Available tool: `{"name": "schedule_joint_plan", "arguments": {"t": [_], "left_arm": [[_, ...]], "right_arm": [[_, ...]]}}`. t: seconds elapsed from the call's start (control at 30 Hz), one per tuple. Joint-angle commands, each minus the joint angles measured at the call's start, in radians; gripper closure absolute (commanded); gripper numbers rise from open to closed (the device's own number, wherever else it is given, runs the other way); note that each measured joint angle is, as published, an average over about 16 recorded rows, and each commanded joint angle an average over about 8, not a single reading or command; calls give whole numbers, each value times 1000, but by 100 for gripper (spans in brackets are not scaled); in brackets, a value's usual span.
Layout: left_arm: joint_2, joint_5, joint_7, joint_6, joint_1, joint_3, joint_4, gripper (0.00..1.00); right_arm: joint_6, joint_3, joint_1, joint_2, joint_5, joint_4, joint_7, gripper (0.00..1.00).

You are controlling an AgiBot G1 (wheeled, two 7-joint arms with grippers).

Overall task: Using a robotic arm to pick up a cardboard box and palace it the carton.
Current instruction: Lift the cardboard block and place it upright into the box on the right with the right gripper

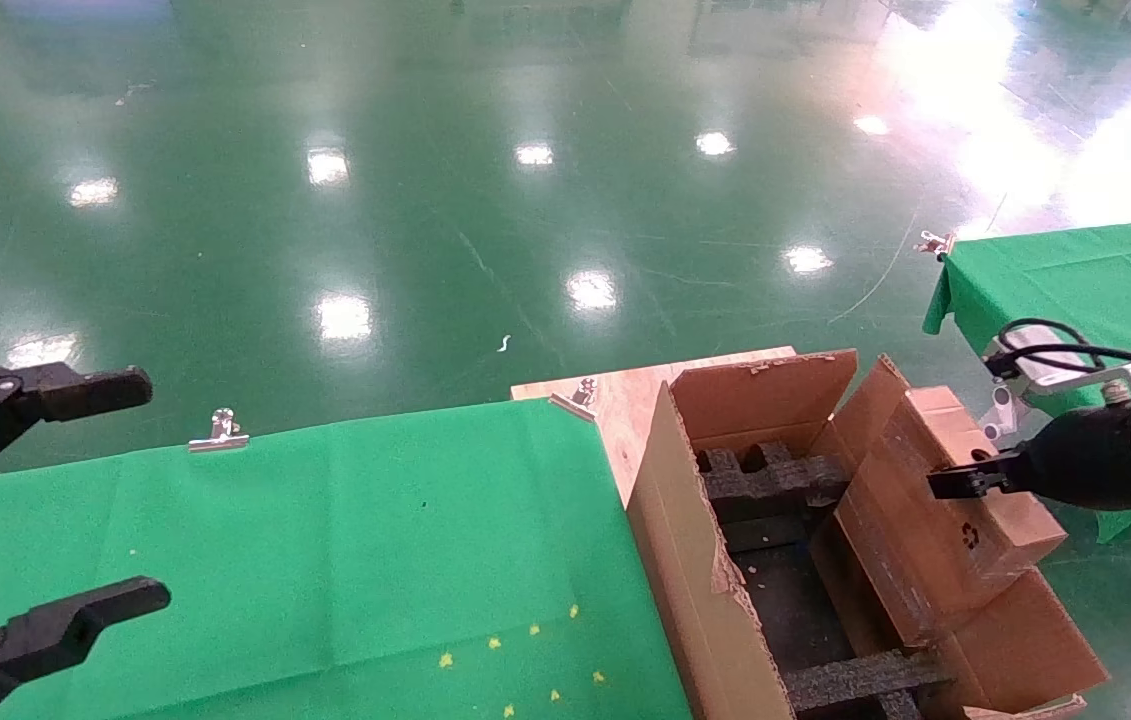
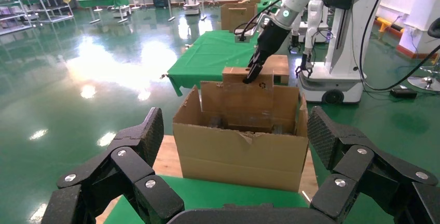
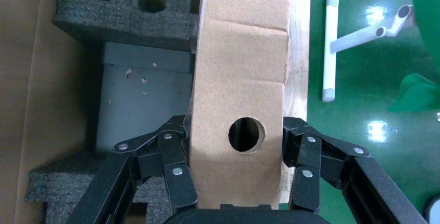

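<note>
The small brown cardboard box [image 1: 925, 545], with a recycling mark, hangs tilted over the right side of the carton [image 1: 695, 560]. My right gripper [image 1: 965, 483], on the white arm with the green ring, is shut on it. In the right wrist view the jaws [image 3: 236, 141] clamp both long sides of the box [image 3: 238, 68] beside its round hole, above black foam inserts [image 3: 124, 16]. The left wrist view shows the same arm [image 2: 270, 37] holding the box [image 2: 238, 97] over the carton [image 2: 238, 156]. My left gripper [image 1: 55, 500] is open and empty at the far left.
The carton stands on a wooden board [image 1: 625, 395] at the end of a green-cloth table [image 1: 325, 560] held by metal clips [image 1: 218, 430]. A second green-cloth table [image 1: 1075, 280] is behind the right arm. A glossy green floor surrounds everything.
</note>
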Motion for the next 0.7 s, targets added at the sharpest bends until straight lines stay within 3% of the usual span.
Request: {"name": "schedule_joint_plan", "arguments": {"t": [0.03,0.7], "left_arm": [[0,0,0,0,0,0,0,0],[0,0,0,0,0,0,0,0]], "right_arm": [[13,-4,-9,-3,-3,0,9,100],[150,-66,-130,-60,-107,-15,154,100]]}}
